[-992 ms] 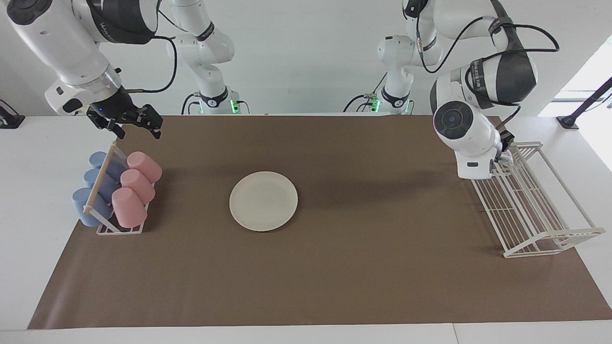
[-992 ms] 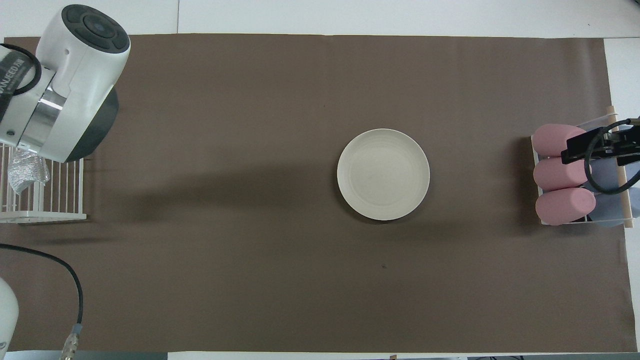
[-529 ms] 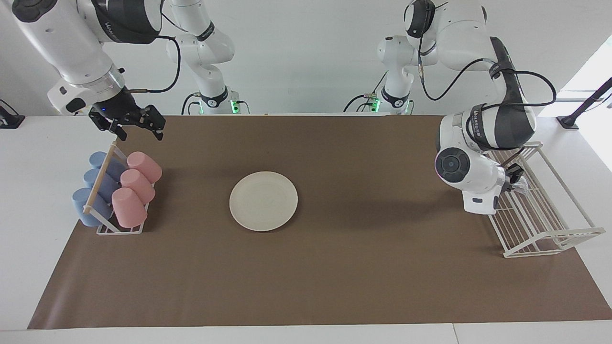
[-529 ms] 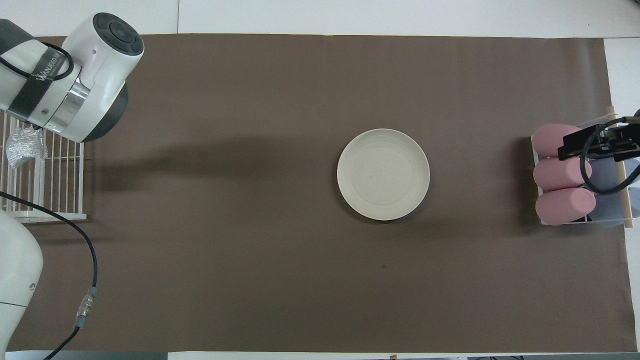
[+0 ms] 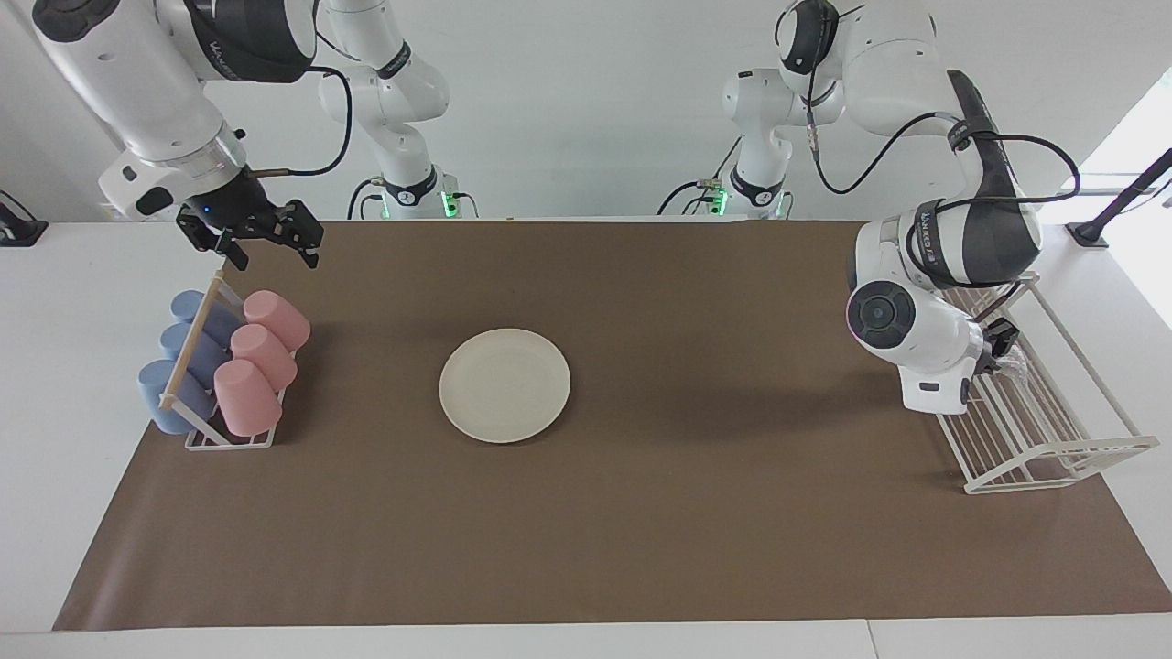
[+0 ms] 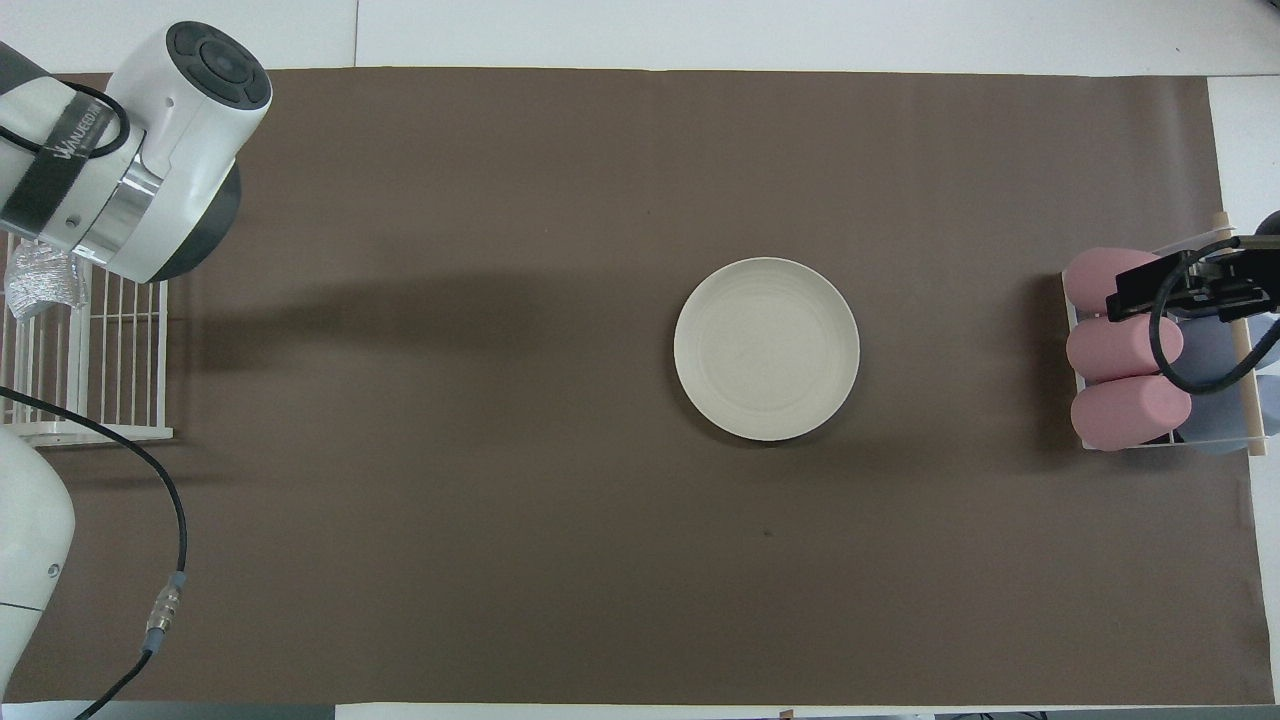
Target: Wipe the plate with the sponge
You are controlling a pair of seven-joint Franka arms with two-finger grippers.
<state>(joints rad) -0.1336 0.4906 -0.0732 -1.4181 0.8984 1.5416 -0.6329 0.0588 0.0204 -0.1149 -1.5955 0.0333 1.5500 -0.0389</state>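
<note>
I am holding the sponge (image 6: 40,285) in my left pincer (image 5: 998,352), clamped tight on its top over the wire rack (image 5: 1053,430) at the left arm's end of the table; being soft, light, crinkly mesh, it is probably squashing rather than slipping. My right pincer (image 5: 265,243) is hanging wide and empty over the cup rack (image 5: 224,437), while the plate (image 5: 504,385) is lying mid-table, stiff, smooth and likely to slide under wiping.

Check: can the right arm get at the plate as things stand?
Probably yes. The right gripper is open above the cup rack, holding nothing, and only bare brown mat lies between it and the plate.
</note>
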